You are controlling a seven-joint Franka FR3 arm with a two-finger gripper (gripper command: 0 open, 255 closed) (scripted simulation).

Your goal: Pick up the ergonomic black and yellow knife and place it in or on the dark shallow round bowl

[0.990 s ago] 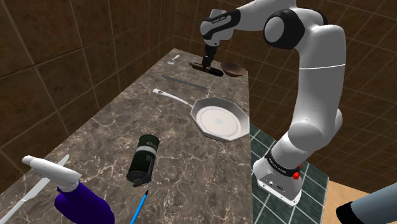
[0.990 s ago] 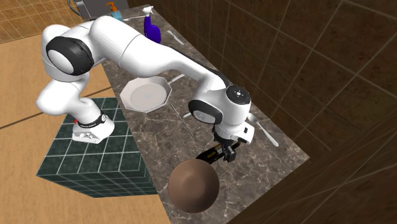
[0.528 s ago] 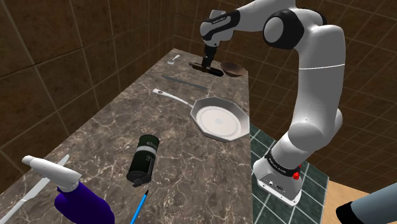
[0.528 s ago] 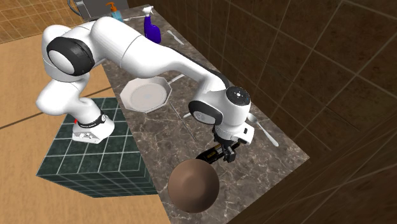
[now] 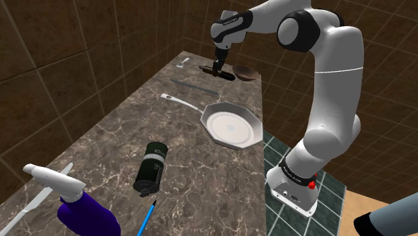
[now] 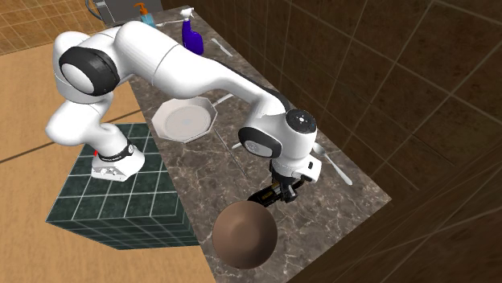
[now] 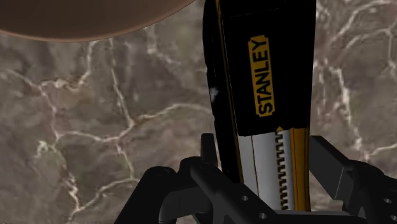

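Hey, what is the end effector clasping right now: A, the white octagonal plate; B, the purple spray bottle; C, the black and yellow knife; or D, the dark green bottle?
C: the end effector clasps the black and yellow knife, marked STANLEY, between its fingers in the wrist view.

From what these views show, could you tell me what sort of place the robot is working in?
Most likely a home kitchen: a long marble-patterned countertop runs along brown tiled walls, and on it lie a white plate, cutlery and a round brown bowl.
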